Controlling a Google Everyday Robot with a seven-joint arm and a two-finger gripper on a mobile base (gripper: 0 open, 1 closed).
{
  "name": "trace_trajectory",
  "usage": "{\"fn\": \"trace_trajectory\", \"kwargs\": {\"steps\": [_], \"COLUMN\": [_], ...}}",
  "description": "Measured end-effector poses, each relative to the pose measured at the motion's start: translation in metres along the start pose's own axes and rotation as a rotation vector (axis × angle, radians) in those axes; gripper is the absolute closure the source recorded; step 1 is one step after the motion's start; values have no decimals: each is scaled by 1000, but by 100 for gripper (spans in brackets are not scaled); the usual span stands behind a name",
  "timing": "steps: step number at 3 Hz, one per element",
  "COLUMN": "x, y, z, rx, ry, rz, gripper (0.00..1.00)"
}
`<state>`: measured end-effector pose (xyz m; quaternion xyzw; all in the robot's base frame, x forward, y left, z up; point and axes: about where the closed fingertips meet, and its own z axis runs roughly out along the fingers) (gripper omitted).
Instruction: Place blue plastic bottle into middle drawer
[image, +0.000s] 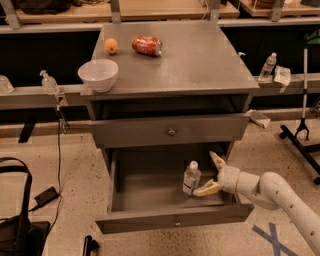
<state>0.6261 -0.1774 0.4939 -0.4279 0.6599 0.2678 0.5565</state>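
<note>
The blue plastic bottle (191, 178), clear with a white cap and label, stands upright on the floor of the open middle drawer (150, 187), near its right side. My gripper (204, 174) is inside the drawer just right of the bottle, open. One finger (216, 160) points up and away; the other finger (207, 189) lies low by the bottle's base. The bottle stands free between and slightly left of the fingertips.
On the cabinet top (200, 60) sit a white bowl (98, 74), an orange (111, 46) and a red soda can (147, 45). The drawer above (171, 131) is slightly pulled out. A pump bottle (48, 82) is left, a black stand (302, 131) right, a bag (15, 225) on the floor.
</note>
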Motion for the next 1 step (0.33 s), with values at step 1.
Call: {"fn": "trace_trajectory", "kwargs": {"steps": [1], "x": [-2], "y": [-2], "z": [-6], "rx": [7], "ry": [-2], "rz": [-3], "gripper": [0]}}
